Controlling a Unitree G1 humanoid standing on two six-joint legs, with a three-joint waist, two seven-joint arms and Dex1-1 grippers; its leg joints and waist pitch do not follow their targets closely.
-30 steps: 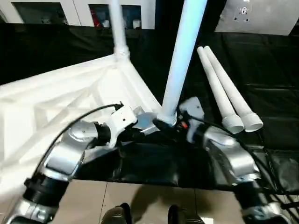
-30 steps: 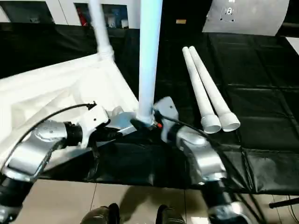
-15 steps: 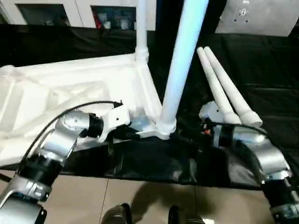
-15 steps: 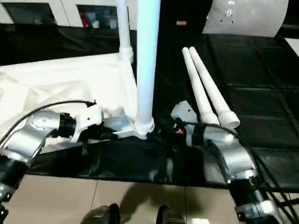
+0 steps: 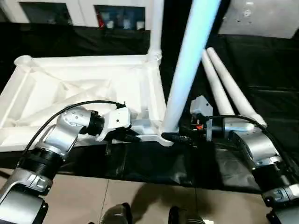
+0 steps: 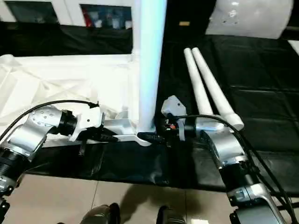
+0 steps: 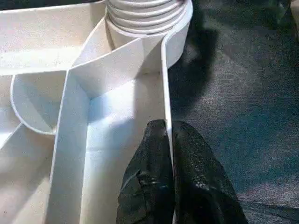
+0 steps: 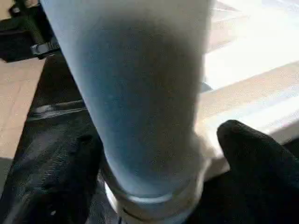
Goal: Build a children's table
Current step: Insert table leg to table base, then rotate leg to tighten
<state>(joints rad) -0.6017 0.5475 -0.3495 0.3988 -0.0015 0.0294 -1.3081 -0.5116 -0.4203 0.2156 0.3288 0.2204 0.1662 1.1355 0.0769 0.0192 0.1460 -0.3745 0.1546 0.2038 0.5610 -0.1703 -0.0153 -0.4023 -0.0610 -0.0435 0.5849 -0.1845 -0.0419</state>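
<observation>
The children's table top (image 5: 84, 88) lies upside down on the black workbench, ribs up. One white leg (image 5: 189, 70) stands in its near right corner socket, and another leg (image 5: 156, 32) stands in the far right socket. My left gripper (image 5: 133, 136) is shut on the thin rim wall (image 7: 164, 88) of the top's near edge, just left of that near socket. My right gripper (image 5: 177, 138) is open at the near leg's base. Its fingers (image 8: 252, 158) stand wide apart on either side of the leg (image 8: 140, 93).
Two loose white legs (image 5: 229, 91) lie side by side on the black sheet (image 5: 266, 70), to the right of the top. The bench's front edge runs just below my grippers, with tiled floor (image 5: 70, 200) beyond it. A silvery panel (image 5: 261, 18) stands at the back right.
The table top has turned clockwise on the bench, and its far leg has swung to the right. The loose legs have not moved. My right forearm has swung out to the right, its gripper still at the leg's base.
</observation>
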